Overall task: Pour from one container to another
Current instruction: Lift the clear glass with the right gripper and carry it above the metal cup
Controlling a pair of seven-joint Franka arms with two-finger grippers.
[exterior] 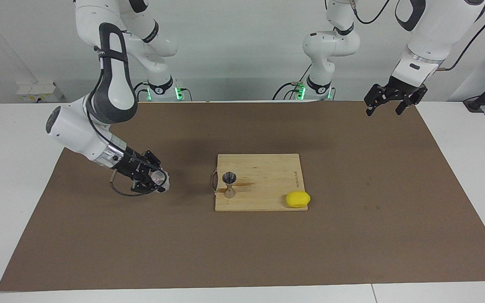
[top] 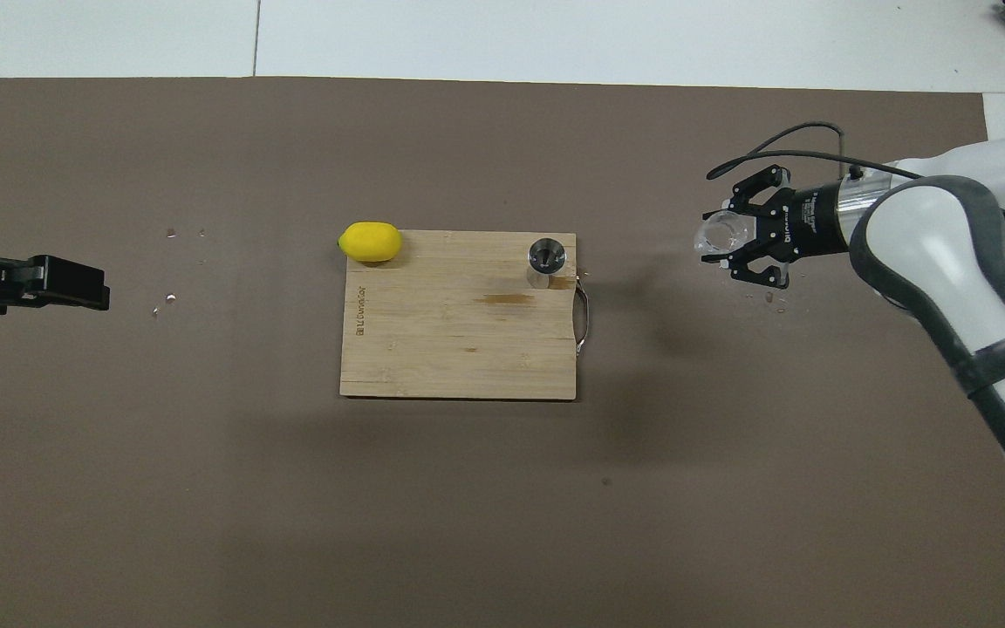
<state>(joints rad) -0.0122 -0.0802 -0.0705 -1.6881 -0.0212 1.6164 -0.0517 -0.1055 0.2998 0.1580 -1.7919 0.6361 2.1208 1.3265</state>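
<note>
Brown mat (exterior: 352, 235) | right tool (exterior: 155, 182) grips glass cup (exterior: 158, 178), mouth toward jigger (exterior: 229, 184)

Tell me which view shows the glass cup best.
The overhead view: the glass cup shows its open round mouth, clear of the right gripper. In the facing view the cup is half hidden by that gripper.

— What's your count from here?

— I count one clear glass cup (exterior: 157, 178), one steel jigger (exterior: 229, 184), one lemon (exterior: 297, 199) and one wooden cutting board (exterior: 263, 168).

— And the rig?

— I see two arms, so two end effectors: right end effector (exterior: 152, 182), left end effector (exterior: 390, 102). One brown mat (exterior: 242, 252), one tabletop (exterior: 6, 126).
</note>
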